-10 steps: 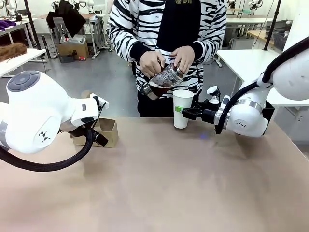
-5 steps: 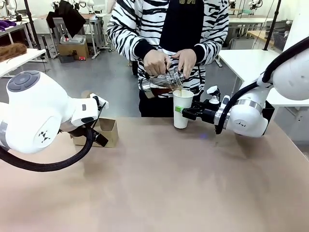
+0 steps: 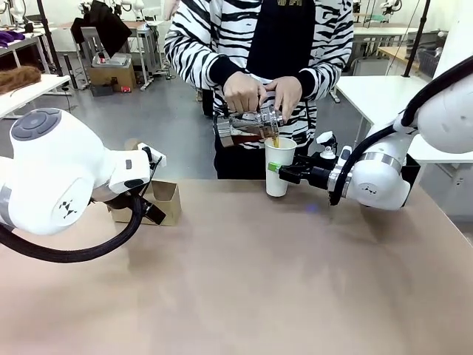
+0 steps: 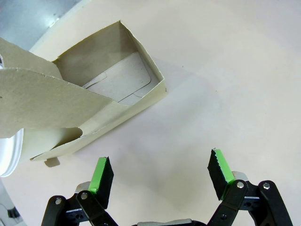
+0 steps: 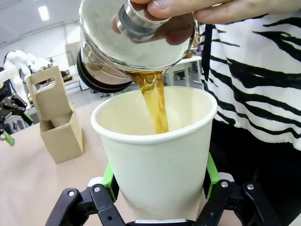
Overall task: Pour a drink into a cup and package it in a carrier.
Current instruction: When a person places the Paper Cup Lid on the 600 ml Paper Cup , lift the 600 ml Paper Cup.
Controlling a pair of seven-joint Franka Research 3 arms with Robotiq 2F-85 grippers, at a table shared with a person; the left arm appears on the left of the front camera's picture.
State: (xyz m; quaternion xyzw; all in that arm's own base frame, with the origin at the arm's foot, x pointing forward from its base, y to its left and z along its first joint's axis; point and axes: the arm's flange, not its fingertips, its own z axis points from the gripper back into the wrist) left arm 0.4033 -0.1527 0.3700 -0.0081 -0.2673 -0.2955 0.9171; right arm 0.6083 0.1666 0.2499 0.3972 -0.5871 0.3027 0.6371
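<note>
The right tool (image 3: pixel 275 169) was seen closed on the cup (image 3: pixel 280 154), with its green pads (image 5: pixel 109 181) pressed against the cup's lower wall on either side. The cup stood upright on the counter (image 3: pixel 259 281), near the far edge. Directly above it, a glass carafe (image 3: pixel 242 126) was held tilted in a person's hands (image 3: pixel 245 92). The drink (image 5: pixel 157 106) — a thin amber-brown stream — was seen running from the carafe's lip into the open mouth of the cup.

The left tool (image 4: pixel 161 172) was held spread wide with nothing gripped, low over bare counter and just beside the carrier (image 4: pixel 117 80). The carrier stood on the left part of the counter, well apart from the cup — its centre handle was upright, and the flat cardboard floor of one compartment could be seen.
</note>
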